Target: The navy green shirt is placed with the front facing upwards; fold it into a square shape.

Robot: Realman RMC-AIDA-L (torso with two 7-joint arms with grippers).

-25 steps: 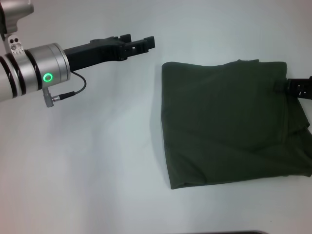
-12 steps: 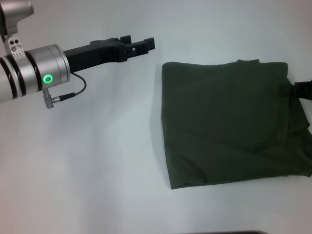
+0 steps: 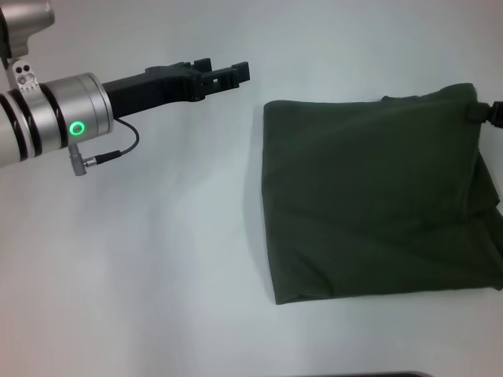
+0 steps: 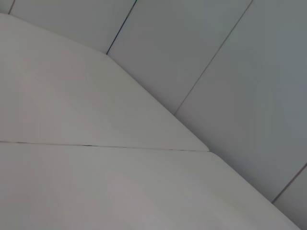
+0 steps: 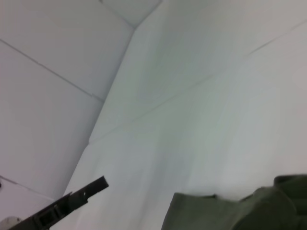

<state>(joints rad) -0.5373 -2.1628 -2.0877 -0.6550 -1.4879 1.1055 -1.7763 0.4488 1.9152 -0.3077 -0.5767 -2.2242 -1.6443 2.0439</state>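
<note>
- The navy green shirt [image 3: 377, 200], a dark olive cotton garment, lies on the white table [image 3: 157, 275] as a folded, roughly square bundle to the robot's right of the table's middle in the head view.
- Only plain cloth faces upward; neither lettering nor a neck label shows on the visible surface.
- The near edge and the edge facing the left arm are fairly straight, and shallow creases run across the top layer.
- The far right corner of the bundle is raised slightly and drawn toward the frame's right edge, where it meets the right gripper [image 3: 492, 112].
- Only a small dark part of the right gripper shows there, touching the cloth at that corner; its fingers are closed, pinching the fabric.
- The right wrist view shows a rumpled fold of the same olive cloth [image 5: 240, 211] close under the camera, with bare table beyond it.
- The left gripper [image 3: 233, 72], black and slender, hangs over bare table well apart from the shirt, on the end of a silver arm with a green glowing ring.
- Its fingers are spread apart, with nothing between them.
- The left wrist view shows only the pale tabletop [image 4: 96, 182] and wall panels behind it.
</note>
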